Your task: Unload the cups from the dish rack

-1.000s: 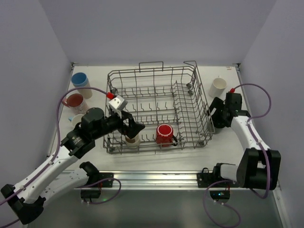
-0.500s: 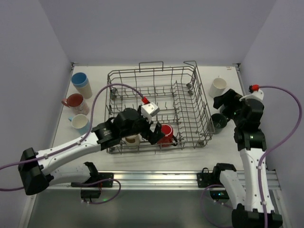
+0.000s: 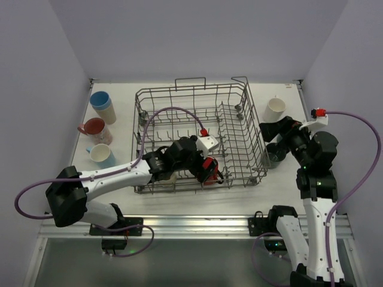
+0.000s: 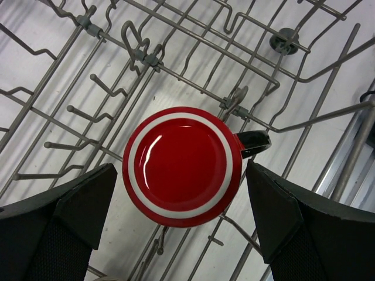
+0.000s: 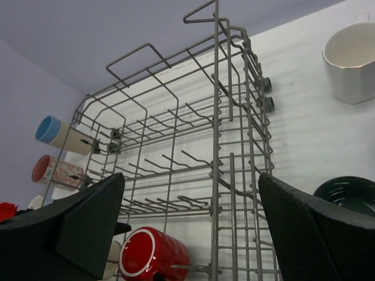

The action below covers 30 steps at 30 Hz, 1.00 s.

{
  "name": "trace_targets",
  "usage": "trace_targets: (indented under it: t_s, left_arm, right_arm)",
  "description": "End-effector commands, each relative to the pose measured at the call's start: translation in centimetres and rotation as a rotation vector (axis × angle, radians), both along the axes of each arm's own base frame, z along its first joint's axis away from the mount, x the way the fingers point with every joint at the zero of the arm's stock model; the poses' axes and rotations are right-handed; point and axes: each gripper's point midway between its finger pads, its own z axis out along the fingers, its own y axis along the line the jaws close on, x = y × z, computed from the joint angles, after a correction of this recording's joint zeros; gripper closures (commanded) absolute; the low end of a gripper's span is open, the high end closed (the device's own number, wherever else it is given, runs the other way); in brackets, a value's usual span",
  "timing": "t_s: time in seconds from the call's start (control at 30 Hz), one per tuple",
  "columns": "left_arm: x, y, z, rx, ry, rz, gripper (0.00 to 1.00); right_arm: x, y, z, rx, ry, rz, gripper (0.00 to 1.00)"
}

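Now my left end effector (image 4: 181, 205) hangs spread wide straight over the red mug (image 4: 181, 165), gripping nothing. The mug sits base up, I judge, in the near row of the dish rack (image 3: 179, 89). Next I must descend so the fingers straddle it, then close. My right end effector (image 5: 196, 216) gapes wide too, beside the rack over the surface (image 3: 122, 101). No readable writing anywhere.

No legible text or labels anywhere.
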Motion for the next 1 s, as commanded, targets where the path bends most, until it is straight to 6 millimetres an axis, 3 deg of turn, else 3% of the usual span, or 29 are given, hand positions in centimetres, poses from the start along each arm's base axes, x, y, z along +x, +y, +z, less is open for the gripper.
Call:
trace_targets:
  t_s: [0.0,0.37,0.67,0.97]
  left_arm:
    - [1.2,-1.2,1.2,-0.023,-0.069,-0.01,0.0]
    - [0.8,-2.3,-1.2,0.003,-0.003,-0.053,0.0]
    - [1.0,-1.6,-2.3,-0.009,0.084,-0.031,0.0]
    - [1.8,-0.5,-3.2,0.024,0.199,-0.018,0.09]
  right_arm:
    - [0.1,1.5,0.4,0.016,-0.025,0.088,0.01]
    - [0.1,1.7,0.3,0.005,-0.022,0.095,0.01]
    - [0.2,2.3,0.5,0.011,-0.012,0.117,0.01]
    - [0.3,2.7,0.9,0.011,-0.009,0.128,0.01]
